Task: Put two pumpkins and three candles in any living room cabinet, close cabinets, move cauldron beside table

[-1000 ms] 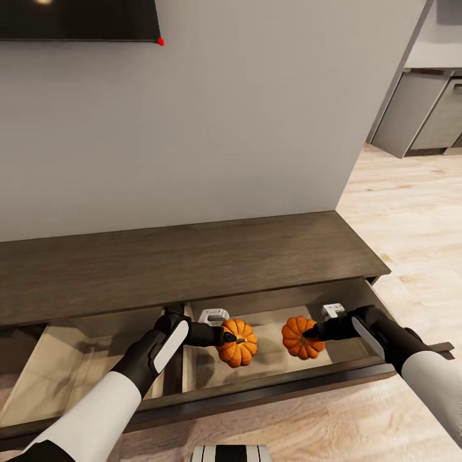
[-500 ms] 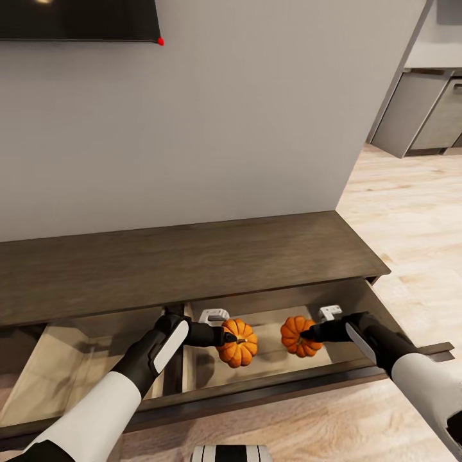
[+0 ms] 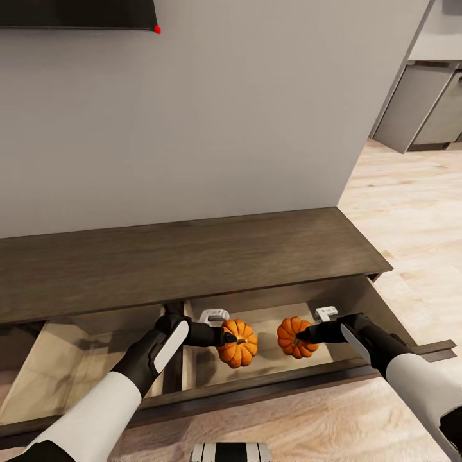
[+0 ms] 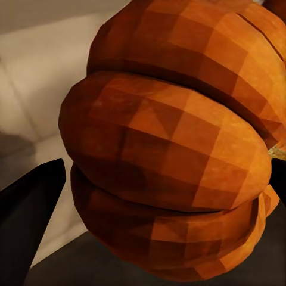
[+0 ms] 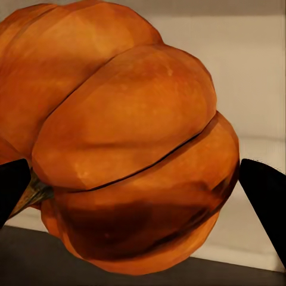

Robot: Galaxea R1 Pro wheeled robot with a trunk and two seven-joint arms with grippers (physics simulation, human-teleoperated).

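The cabinet (image 3: 192, 256) stands against the wall with its drawers pulled out. Two orange pumpkins hang over the pale floor of the right drawer (image 3: 276, 382). My left gripper (image 3: 231, 335) is shut on the left pumpkin (image 3: 240, 345); in the left wrist view this pumpkin (image 4: 173, 149) sits between dark fingers (image 4: 27, 214). My right gripper (image 3: 301, 335) is shut on the right pumpkin (image 3: 294, 338); in the right wrist view this pumpkin (image 5: 125, 137) fills the gap between the fingers (image 5: 265, 202). The two pumpkins are a short way apart.
The left drawer (image 3: 64, 366) is open too, with a bare pale interior. A dark TV (image 3: 77, 13) hangs on the wall above. Grey kitchen cupboards (image 3: 423, 109) stand at the far right, past light wood floor (image 3: 417, 212).
The right gripper has carried its pumpkin a little to the left, toward the other pumpkin. The left arm has stayed put. The head view has tilted slightly downward.
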